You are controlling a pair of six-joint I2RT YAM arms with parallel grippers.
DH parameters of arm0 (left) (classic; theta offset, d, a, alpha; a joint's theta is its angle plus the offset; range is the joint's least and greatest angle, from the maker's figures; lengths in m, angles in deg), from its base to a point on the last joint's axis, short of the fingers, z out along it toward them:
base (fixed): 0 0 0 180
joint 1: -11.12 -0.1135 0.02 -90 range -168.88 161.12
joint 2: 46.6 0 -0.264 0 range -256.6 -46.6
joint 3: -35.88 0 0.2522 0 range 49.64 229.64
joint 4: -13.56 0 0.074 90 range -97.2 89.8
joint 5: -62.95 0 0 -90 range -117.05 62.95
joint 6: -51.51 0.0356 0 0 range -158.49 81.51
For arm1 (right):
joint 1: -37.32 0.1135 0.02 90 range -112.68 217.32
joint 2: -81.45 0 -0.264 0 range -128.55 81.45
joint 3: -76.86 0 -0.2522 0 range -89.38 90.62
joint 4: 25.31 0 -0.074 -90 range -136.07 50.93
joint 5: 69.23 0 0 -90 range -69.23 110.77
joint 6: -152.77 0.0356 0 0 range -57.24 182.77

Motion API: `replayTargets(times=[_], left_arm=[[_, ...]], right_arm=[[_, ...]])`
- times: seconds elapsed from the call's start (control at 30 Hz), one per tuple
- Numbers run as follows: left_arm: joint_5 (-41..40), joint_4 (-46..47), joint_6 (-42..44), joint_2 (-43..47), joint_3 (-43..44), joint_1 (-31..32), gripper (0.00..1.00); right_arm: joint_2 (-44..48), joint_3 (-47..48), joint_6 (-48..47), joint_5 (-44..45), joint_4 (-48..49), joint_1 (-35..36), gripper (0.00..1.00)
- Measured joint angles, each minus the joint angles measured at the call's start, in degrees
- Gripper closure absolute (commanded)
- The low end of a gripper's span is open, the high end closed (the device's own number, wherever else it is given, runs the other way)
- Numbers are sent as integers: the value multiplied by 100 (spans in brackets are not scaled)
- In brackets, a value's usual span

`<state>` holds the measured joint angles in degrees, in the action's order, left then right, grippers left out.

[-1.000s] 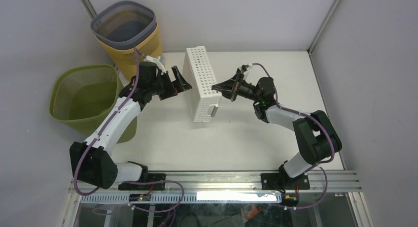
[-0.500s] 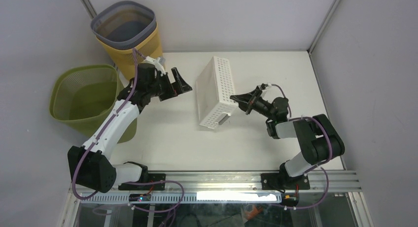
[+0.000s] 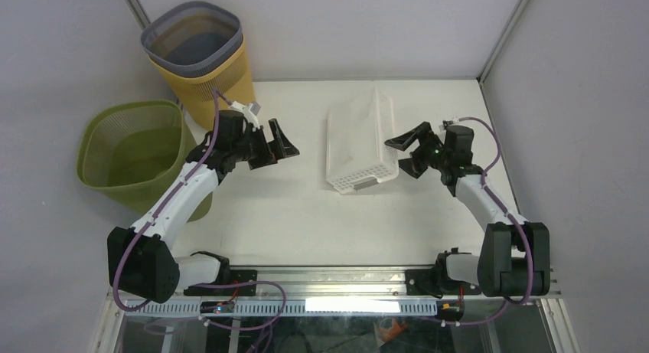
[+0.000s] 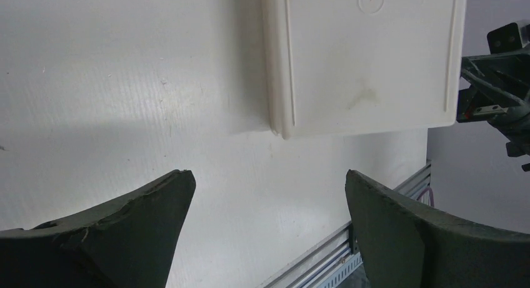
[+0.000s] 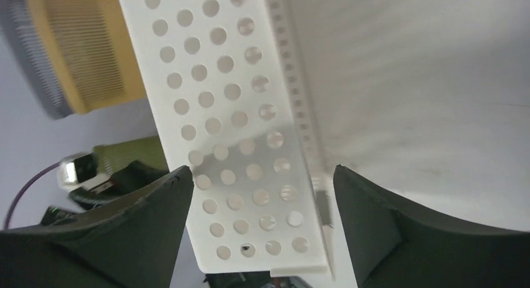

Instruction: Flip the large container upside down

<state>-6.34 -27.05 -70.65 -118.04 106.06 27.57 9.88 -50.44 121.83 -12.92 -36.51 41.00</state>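
- Position: the white perforated container (image 3: 358, 135) lies in the upper middle of the table (image 3: 306, 223) in the top view. Its solid base faces up and one holed wall faces the lower edge of the frame. Whether its rim sits flat all round I cannot tell.
- Handling: it looks like thin moulded plastic, so probably light, stiff enough to keep its shape, and smooth enough to skid on the table under a sideways push. The long walls or the thick rim seem the safest places to grip; the slick base offers nothing to pinch.
- Right gripper (image 3: 406, 152): just beside the container's right end, not touching it, jaws spread wide and holding nothing.
- Left gripper (image 3: 274, 145): near the container's left side with bare table between, jaws likewise spread and empty.
- Count: one container, two grippers, three bins.
- Bins: a yellow bin with a grey bin nested in it stands at the upper left, and a green mesh bin (image 3: 130, 104) at the left edge, all well apart from the container.
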Motion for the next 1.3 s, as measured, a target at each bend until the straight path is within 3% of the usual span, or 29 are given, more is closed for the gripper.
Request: replayTargets(times=[0.27,0.47,0.57,0.7,0.87,1.03,1.3], left_arm=[[177,44,9,7,-55,0,1],[195,59,22,68,-81,0,1],[179,68,24,151,-122,0,1],[94,83,31,361,-271,0,1],[31,68,26,588,-592,0,1],[-407,-179,24,837,-699,245,1],[-1204,-529,15,1403,-697,870,1]], right_arm=[[-74,426,-1478,1178,-2406,-442,4],[168,1403,-2212,2387,-3346,-319,4],[319,1674,-2391,2924,-3530,284,6],[317,1991,-2476,3213,-3521,1886,7],[-531,2686,-2470,3237,-3307,3449,7],[-1869,3438,-2455,3053,-3067,4070,7],[-3254,4140,-2426,2693,-3082,4015,8]])
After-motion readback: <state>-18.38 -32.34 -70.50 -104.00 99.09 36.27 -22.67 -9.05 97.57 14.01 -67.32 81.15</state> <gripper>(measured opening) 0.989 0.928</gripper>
